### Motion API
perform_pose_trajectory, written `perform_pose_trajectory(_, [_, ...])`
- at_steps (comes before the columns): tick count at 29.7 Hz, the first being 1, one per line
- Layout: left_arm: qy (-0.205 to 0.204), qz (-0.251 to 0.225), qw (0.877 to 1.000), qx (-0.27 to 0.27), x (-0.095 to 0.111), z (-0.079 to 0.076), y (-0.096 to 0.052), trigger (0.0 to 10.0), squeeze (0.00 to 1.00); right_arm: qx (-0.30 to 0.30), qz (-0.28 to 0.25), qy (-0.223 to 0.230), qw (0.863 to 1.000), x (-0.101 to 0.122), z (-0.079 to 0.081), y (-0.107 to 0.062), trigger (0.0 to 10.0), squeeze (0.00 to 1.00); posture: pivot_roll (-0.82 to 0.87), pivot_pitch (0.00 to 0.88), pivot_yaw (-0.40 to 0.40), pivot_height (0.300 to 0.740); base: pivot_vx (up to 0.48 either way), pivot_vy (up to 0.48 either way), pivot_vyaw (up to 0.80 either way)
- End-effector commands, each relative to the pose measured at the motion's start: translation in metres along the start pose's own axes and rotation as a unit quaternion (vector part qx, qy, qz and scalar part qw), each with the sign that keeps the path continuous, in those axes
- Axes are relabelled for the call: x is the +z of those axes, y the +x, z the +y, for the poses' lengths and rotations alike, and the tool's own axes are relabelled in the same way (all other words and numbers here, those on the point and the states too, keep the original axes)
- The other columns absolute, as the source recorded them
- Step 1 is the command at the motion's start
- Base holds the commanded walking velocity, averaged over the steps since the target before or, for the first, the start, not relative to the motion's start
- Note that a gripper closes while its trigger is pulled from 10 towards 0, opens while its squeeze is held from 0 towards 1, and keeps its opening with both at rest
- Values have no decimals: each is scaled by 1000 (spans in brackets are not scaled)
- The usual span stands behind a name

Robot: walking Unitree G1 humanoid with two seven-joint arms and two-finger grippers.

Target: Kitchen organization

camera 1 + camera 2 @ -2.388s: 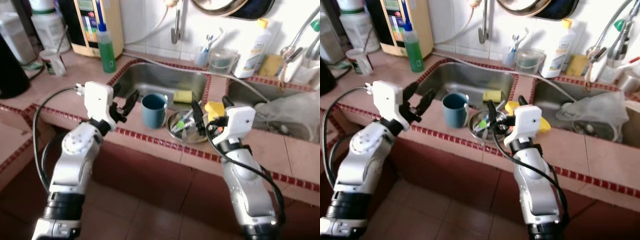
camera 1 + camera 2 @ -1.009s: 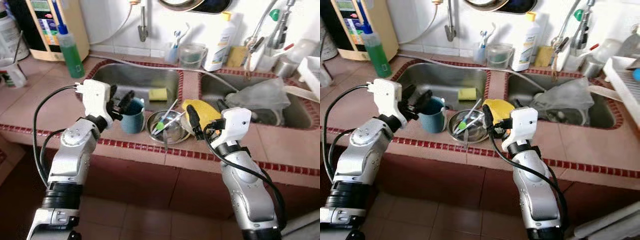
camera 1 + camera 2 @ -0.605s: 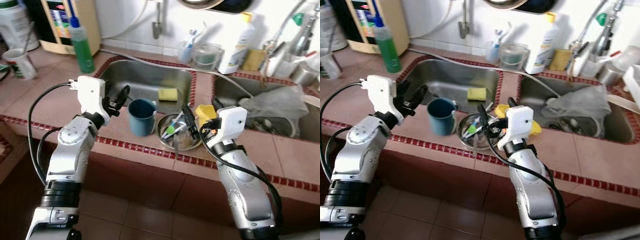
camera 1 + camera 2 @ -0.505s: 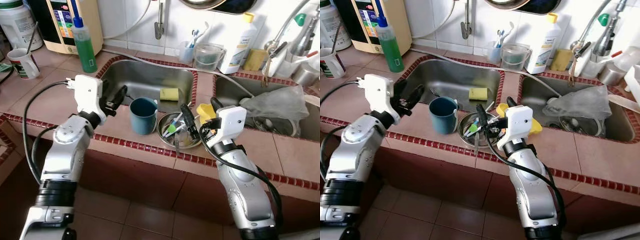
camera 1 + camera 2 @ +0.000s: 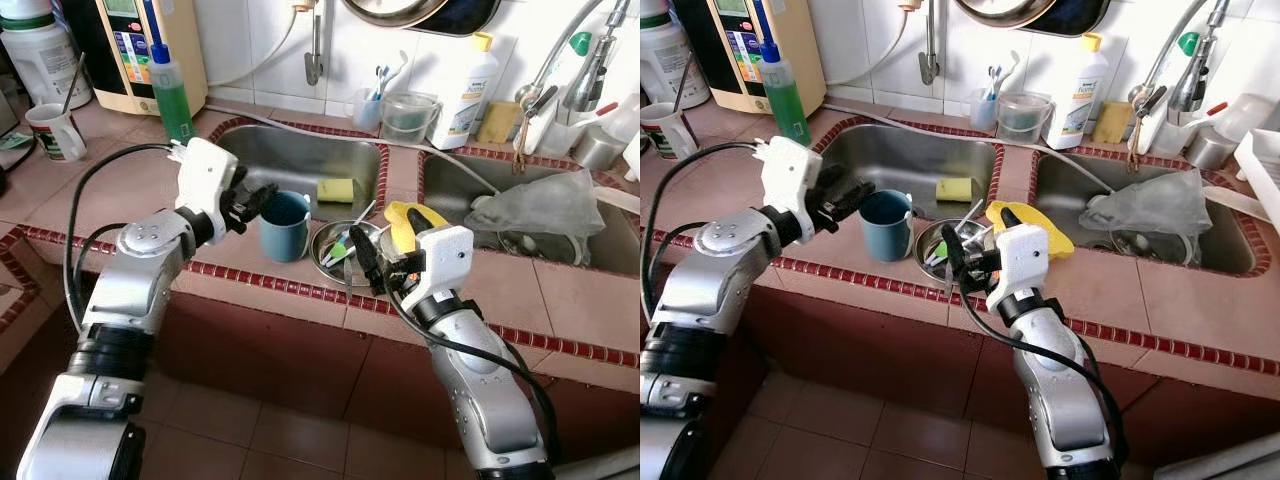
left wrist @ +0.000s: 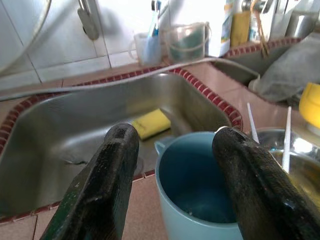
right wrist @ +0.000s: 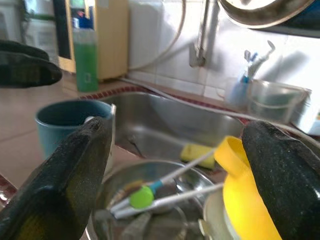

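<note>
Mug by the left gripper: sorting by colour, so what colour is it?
Blue mug, clearest in the left wrist view.

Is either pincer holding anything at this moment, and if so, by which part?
Nothing is held. The left pincer is open beside the blue cup, not touching it. The right pincer is open over the steel bowl.

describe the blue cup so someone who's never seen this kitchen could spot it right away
Find the left steel sink basin in the tiled counter. On the counter ledge at its front edge stands the blue cup, upright and empty, beside a steel bowl of utensils. It is the one solid teal-blue mug there.
</note>
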State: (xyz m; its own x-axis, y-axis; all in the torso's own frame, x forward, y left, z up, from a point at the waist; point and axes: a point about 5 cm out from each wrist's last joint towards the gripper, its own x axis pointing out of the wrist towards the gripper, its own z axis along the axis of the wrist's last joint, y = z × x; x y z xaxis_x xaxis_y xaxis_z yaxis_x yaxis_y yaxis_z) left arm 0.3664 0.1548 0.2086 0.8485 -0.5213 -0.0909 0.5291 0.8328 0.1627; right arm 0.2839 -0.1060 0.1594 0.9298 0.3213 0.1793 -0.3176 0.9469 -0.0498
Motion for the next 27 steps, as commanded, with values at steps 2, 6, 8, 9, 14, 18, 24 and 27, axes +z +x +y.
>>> perform_pose_trajectory(2, [0,23,1000,-11,6,-2,10,10000,0,-24,6,-2,1000,3,0,-2,10000,0,-55,43,10,740,0,0,0])
perform_pose_trajectory(6, [10,25,1000,-9,10,-2,15,10000,0,-23,2,-5,1000,5,2,-3,10000,0,-63,45,20,740,0,0,0])
perform_pose_trajectory(8, [-4,30,1000,-10,13,-2,19,10000,0,-27,3,-4,1000,5,4,-4,10000,0,-65,45,26,740,0,0,0])
perform_pose_trajectory(9, [-2,32,999,-12,14,-2,19,10000,0,-27,3,-5,1000,6,4,-4,10000,0,-68,43,28,740,0,0,0])
perform_pose_trajectory(14, [-9,60,998,-16,16,0,25,10000,0,-33,7,0,999,8,9,-4,10000,0,-72,44,37,740,0,0,0])
perform_pose_trajectory(18, [4,88,996,-17,18,4,27,10000,0,-41,20,10,999,7,10,-5,10000,0,-75,44,43,740,0,0,0])
perform_pose_trajectory(24, [19,113,993,-21,22,9,30,10000,0,-33,41,17,998,7,18,-10,10000,0,-81,44,51,740,0,0,0])
perform_pose_trajectory(27, [21,115,993,-29,23,8,31,10000,0,-29,43,12,999,6,19,-11,10000,0,-82,44,52,740,0,0,0])
